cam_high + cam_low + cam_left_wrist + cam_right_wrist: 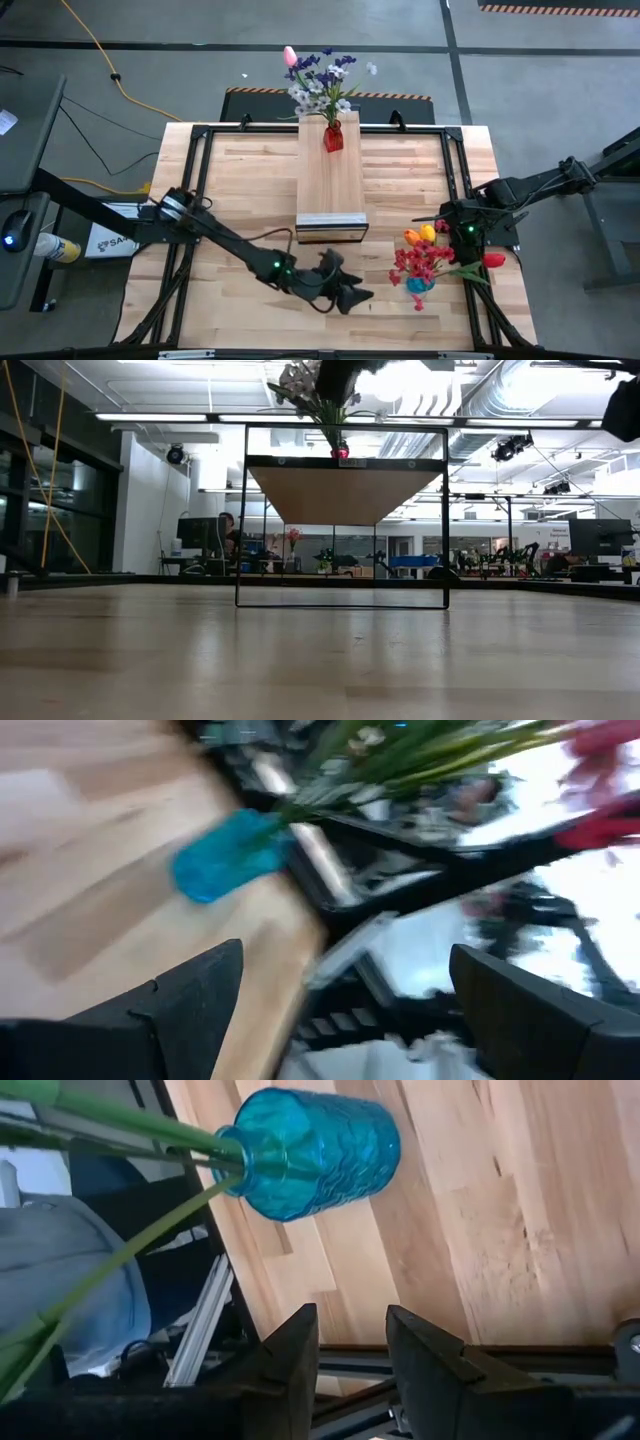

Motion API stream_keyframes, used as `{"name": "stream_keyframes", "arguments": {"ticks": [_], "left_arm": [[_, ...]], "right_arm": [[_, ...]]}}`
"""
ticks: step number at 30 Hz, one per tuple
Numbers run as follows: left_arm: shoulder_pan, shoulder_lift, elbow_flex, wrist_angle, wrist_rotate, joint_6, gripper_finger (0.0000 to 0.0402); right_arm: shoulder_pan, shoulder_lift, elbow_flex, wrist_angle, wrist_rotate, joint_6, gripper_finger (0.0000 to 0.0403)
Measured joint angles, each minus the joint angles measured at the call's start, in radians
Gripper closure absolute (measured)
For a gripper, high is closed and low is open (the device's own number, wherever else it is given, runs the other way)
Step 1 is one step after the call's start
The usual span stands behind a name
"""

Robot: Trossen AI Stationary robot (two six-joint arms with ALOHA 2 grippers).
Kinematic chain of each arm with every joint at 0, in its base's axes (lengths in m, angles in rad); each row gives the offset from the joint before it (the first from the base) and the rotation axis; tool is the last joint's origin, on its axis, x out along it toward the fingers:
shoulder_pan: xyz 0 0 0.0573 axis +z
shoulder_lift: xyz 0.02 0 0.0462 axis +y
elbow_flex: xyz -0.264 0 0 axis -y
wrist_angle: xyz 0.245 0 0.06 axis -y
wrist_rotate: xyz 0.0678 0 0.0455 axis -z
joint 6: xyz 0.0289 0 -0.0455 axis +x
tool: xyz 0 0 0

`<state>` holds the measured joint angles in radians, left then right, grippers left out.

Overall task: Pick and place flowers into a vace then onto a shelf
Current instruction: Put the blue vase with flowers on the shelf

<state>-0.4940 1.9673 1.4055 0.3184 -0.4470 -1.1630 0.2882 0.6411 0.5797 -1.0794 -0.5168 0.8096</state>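
A blue glass vase [420, 286] stands on the table near its right near corner and holds red small-blossom sprays [422, 262], orange and yellow tulips [420, 237] and a red tulip [494, 260]. Their green stems [120, 1130] enter its neck. My left gripper [350, 283] is open, a short way left of the blue vase [225, 855], and touches nothing. My right gripper [452, 222] hovers on the vase's far right side; its fingers [352, 1350] stand a little apart with nothing between them. A red vase [333, 136] of purple and white sprays and a pink tulip stands on the shelf [331, 185].
The shelf runs from the table's far edge toward the centre, ending in a light metallic strip [331, 218]. A black frame [190, 200] borders the tabletop on its sides. Bare wood lies left of the shelf and along the near edge.
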Motion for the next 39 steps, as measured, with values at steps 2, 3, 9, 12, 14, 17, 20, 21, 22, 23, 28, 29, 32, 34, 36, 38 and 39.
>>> {"name": "stream_keyframes", "arguments": {"ticks": [2, 3, 9, 12, 14, 17, 20, 21, 22, 23, 28, 29, 32, 34, 36, 38, 39], "left_arm": [[-0.005, 0.021, 0.026, -0.037, -0.024, 0.006, 0.0016], [-0.003, 0.059, 0.064, -0.019, -0.021, 0.000, 0.0016], [-0.004, 0.175, 0.185, -0.043, -0.011, 0.010, 0.0016], [0.002, 0.241, 0.249, -0.024, -0.002, 0.041, 0.0016], [0.003, 0.249, 0.260, -0.053, -0.007, 0.068, 0.0016], [0.010, 0.274, 0.272, -0.031, 0.014, 0.092, 0.0016], [0.010, 0.286, 0.270, -0.046, 0.021, 0.143, 0.0016], [0.010, 0.292, 0.272, -0.035, 0.027, 0.150, 0.0016], [0.009, 0.294, 0.274, -0.033, 0.031, 0.158, 0.0016], [0.009, 0.296, 0.273, -0.039, 0.030, 0.172, 0.0016], [0.009, 0.323, 0.271, -0.028, 0.023, 0.195, 0.0016], [0.010, 0.325, 0.271, -0.026, 0.016, 0.196, 0.0016], [0.011, 0.343, 0.274, 0.016, 0.007, 0.194, 0.0016], [0.011, 0.353, 0.271, 0.040, -0.005, 0.213, 0.0016], [0.011, 0.377, 0.302, 0.053, -0.009, 0.218, 0.0016], [0.011, 0.379, 0.325, 0.038, -0.012, 0.235, 0.0016], [0.011, 0.380, 0.338, 0.037, -0.006, 0.244, 0.0016]], "right_arm": [[0.000, 0.000, 0.000, -0.002, -0.008, -0.010, 0.0291], [0.000, 0.000, 0.000, -0.004, -0.012, -0.018, 0.0291], [0.000, 0.000, 0.000, -0.006, -0.015, -0.026, 0.0291], [0.000, -0.001, 0.000, -0.005, -0.016, -0.026, 0.0291], [0.000, -0.001, 0.000, -0.007, -0.017, -0.034, 0.0291], [0.001, -0.008, 0.000, -0.016, -0.039, -0.067, 0.0291], [0.002, -0.010, 0.000, -0.021, -0.052, -0.085, 0.0291], [0.002, -0.010, 0.000, -0.021, -0.051, -0.085, 0.0291], [0.002, -0.010, 0.000, -0.020, -0.051, -0.082, 0.0291], [0.002, -0.009, 0.000, -0.019, -0.051, -0.076, 0.0292], [0.002, -0.007, 0.000, -0.015, -0.044, -0.062, 0.0309], [0.002, -0.007, 0.000, -0.015, -0.043, -0.062, 0.0313], [0.002, -0.007, 0.000, -0.009, -0.023, -0.040, 0.0324], [0.002, -0.004, 0.000, 0.002, 0.004, -0.001, 0.0329], [0.002, 0.001, 0.000, 0.008, 0.015, 0.022, 0.0331], [0.002, 0.015, 0.000, 0.012, 0.021, 0.036, 0.0331], [0.002, 0.022, 0.000, 0.013, 0.028, 0.042, 0.0331]]}}
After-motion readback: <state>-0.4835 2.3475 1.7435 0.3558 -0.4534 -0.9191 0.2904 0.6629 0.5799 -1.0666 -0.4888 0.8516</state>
